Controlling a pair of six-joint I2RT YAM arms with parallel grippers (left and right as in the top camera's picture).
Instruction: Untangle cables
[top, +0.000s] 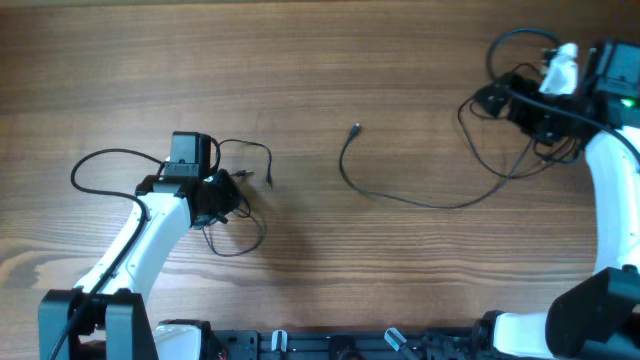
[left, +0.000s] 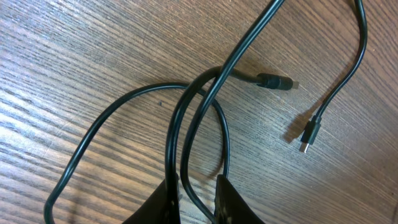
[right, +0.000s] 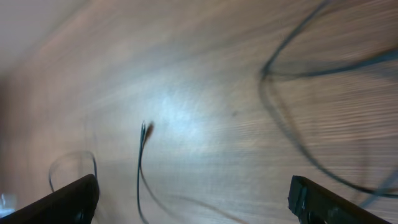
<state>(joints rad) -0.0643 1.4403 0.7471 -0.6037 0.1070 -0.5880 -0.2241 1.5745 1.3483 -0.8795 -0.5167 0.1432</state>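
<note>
Left hand (left: 198, 186): open just a little, gripping nothing. Between its fingers (left: 233, 208), one strand of the tangle (left: 252, 34), with bare wood showing beside it. Just past the tips, loops of thin black cord crossing over each other, flat on the bench (left: 74, 50). Farther out, first plug (left: 277, 82) lying flat and pointing right. Beyond that, second plug (left: 309, 134) pointing down and a bit left in the wrist view. From above, the tangle right beside and under this hand.

Right hand (right: 193, 183): wide open, nothing in it. Out in front of it, the long cord (top: 400, 197) flat on the wood, stretched left to right in a shallow bowl shape. Third plug (top: 357, 128) at the cord's left end, pointing to the far side. Right end of the cord near this hand, too hard to trace there.
</note>
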